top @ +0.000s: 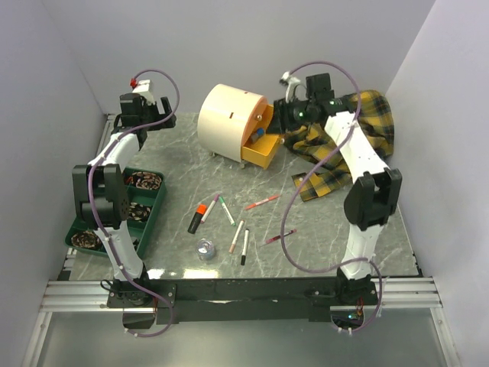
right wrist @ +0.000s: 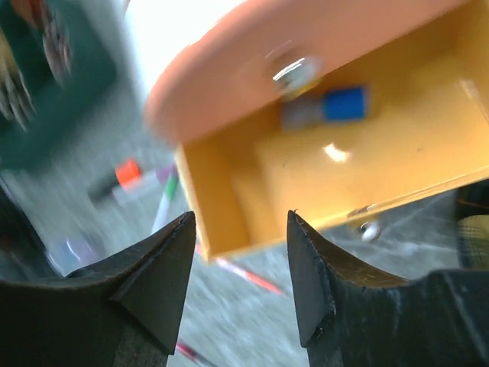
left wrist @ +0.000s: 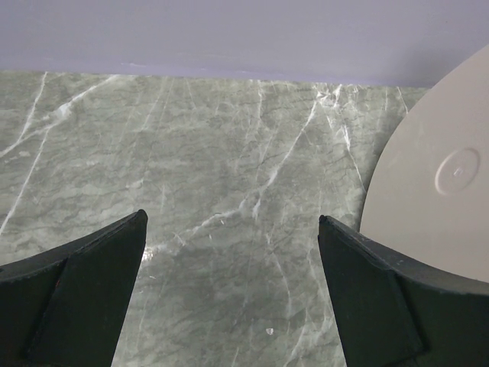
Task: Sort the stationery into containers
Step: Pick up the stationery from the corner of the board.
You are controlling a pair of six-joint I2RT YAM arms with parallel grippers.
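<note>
Near the open yellow drawer [right wrist: 405,153], the right gripper [right wrist: 241,222] stands parted, empty — 1 blue block [right wrist: 345,103] inside. The left gripper [left wrist: 233,222] gapes wide.

No legible text, labels, brands or numbers on any item in view.

Looking down on a table [top: 336,229], front to back.
Finding a cabinet [top: 225,118] sitting at the far middle, with a drawer [top: 263,155] standing open on its right side and holding a block [top: 260,131]; a cloth [top: 359,126] lying right of it, a tray [top: 157,205] sitting at the near left, and a marker [top: 198,218], pens [top: 227,212] and a tape roll [top: 205,248] lying in front.
</note>
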